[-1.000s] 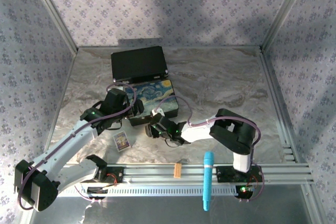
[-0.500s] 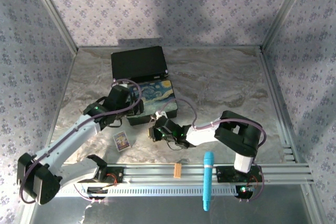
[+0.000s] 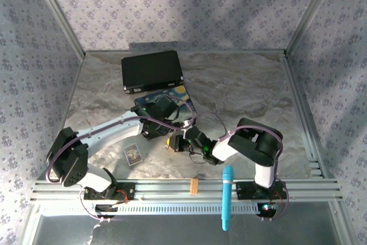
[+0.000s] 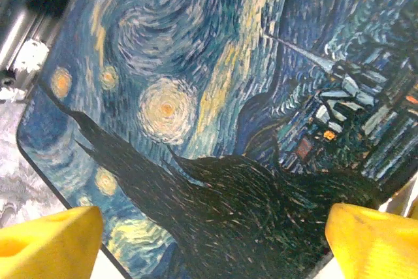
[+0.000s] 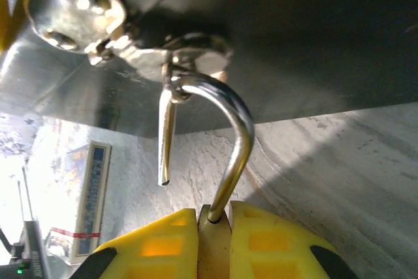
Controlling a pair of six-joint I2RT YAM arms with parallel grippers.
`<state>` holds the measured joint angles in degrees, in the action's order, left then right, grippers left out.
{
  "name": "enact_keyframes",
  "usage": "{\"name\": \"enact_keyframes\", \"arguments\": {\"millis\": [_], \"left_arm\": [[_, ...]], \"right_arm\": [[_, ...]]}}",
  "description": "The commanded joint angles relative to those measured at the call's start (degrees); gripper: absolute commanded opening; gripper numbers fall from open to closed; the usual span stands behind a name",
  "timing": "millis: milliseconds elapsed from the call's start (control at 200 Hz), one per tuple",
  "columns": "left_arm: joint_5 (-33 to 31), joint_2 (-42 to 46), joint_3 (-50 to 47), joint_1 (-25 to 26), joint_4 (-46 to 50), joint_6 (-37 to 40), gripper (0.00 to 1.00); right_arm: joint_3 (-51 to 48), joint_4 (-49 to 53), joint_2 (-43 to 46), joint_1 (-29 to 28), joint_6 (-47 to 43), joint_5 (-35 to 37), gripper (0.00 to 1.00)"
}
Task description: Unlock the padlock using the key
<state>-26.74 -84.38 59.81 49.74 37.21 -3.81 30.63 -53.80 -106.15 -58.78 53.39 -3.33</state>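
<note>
At the box's (image 3: 182,97) near front edge, my right gripper (image 5: 213,223) pinches its fingers (image 5: 163,243) tight on the padlock (image 5: 212,253) (shackle (image 5: 238,135) hooked through the clasp (image 5: 196,50)). Over the painted lid (image 4: 215,96), my left gripper (image 4: 212,233) gapes wide, holding nothing.

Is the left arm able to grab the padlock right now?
Probably not: the right gripper is shut around the padlock, leaving only its shackle bare, and the left gripper hovers open over the painted box.

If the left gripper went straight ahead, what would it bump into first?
Probably the painted box lid: the left gripper, open, points straight at it, with nothing in between. How near it is stays unclear.
</note>
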Motion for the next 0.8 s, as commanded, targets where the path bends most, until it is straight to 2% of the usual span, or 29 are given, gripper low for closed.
{"name": "enact_keyframes", "arguments": {"millis": [0, 150, 265, 530, 620, 795], "left_arm": [[-1.8, -5.1, -1.4, 3.0, 2.0, 5.6, 0.81], [-3.8, -9.0, -1.7, 5.1, 3.1, 6.3, 0.64], [-3.5, -9.6, -2.4, 5.9, 3.8, 6.6, 0.64], [-1.7, -11.3, -3.6, 7.4, 2.4, 8.5, 0.62], [-1.3, -11.0, -4.4, 8.2, 2.0, 8.9, 0.62], [0.4, -12.0, -4.5, 8.7, 0.3, 8.9, 0.61]], "right_arm": [[-2.4, -4.9, -2.9, 0.9, 4.0, -1.0, 0.01], [-4.4, -14.0, -5.3, 3.5, 7.6, -2.2, 0.00], [-4.9, -17.4, -5.5, 5.4, 9.0, -2.9, 0.00], [-5.0, -16.7, -1.0, 6.8, 9.2, 0.3, 0.00], [-5.1, -17.8, -0.5, 6.7, 10.7, 3.2, 0.00], [-5.7, -18.2, 0.9, 4.1, 11.3, 13.4, 0.00]]}}
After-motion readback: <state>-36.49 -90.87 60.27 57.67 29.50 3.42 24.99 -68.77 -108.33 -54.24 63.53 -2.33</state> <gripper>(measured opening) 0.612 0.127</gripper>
